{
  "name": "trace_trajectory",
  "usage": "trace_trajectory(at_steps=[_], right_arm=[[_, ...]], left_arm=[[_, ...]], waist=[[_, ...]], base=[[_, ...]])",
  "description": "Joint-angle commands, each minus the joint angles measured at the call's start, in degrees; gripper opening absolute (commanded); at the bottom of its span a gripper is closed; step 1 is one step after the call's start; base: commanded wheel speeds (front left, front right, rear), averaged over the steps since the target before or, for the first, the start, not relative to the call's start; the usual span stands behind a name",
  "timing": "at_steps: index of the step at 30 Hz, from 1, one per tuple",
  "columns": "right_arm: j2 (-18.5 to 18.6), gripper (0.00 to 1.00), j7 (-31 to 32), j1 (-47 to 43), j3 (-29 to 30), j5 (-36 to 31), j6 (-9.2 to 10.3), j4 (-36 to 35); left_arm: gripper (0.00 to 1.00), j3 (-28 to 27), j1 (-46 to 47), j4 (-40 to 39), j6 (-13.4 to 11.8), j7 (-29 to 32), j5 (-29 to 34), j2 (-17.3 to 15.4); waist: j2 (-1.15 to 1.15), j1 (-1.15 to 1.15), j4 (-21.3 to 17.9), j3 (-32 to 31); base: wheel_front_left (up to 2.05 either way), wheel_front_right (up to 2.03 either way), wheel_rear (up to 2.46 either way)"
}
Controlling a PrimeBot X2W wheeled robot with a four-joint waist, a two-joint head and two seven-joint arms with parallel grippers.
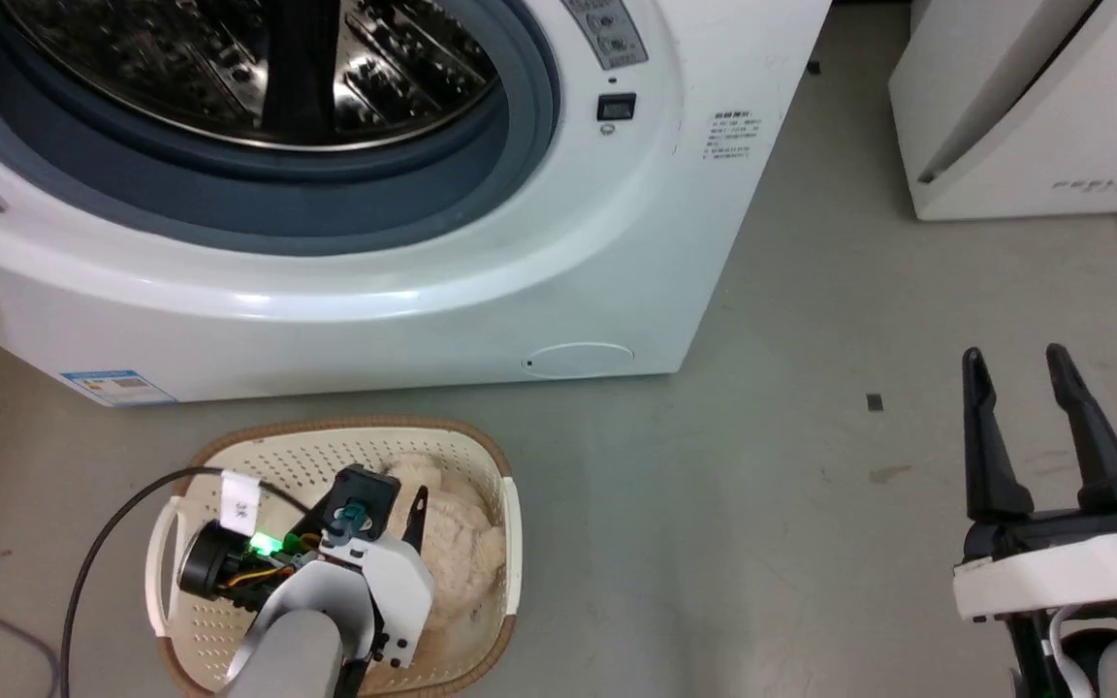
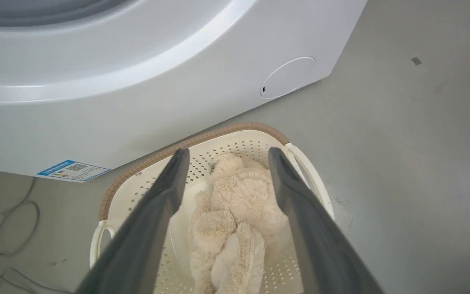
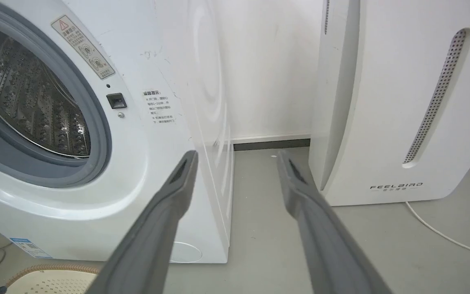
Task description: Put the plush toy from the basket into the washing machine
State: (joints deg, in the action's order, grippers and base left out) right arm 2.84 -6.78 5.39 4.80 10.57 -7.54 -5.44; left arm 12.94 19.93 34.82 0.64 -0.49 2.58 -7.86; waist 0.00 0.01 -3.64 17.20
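Left pincer gapes over the toy in the basket; sink deeper, straddle its thick middle, then squeeze firmly; right pincer idles open.

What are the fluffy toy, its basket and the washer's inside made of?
The plush toy looks like soft synthetic fur: cream, shaggy, matte. The basket seems moulded plastic, cream with rows of holes; its brown rim looks woven, perhaps imitation. The drum of the washing machine appears polished steel: shiny, reflective, perforated.
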Motion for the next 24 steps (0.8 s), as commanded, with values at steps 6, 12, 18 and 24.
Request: trace_trajectory(at_steps=[6,12,18,24], right_arm=[[0.02,1.00,-1.26,2.69,0.76,1.80,0.03,-1.13],[0.02,1.00,-1.97,4.23,1.09,3.12,0.03,-1.79],[0.02,1.00,-2.57,5.12,1.39,4.07,0.03,-2.35],[0.02,1.00,-3.28,6.36,2.26,4.98,0.04,-3.21]], left_arm=[[1.00,3.68,4.65,4.74,1.11,2.89,2.10,-1.83],[1.00,5.87,7.06,8.28,1.79,6.79,2.68,-3.00],[1.00,7.31,8.48,11.24,2.30,10.49,2.67,-4.22],[1.00,9.44,11.09,14.78,2.82,12.01,2.95,-5.41]], waist=[[0.00,-0.01,-1.16,4.76],[0.00,-0.01,-1.96,8.25],[0.00,-0.01,-2.68,10.90],[0.00,-0.01,-3.27,14.43]], base=[[0.00,0.00,0.00],[0.00,0.00,0.00],[0.00,0.00,0.00],[0.00,0.00,0.00]])
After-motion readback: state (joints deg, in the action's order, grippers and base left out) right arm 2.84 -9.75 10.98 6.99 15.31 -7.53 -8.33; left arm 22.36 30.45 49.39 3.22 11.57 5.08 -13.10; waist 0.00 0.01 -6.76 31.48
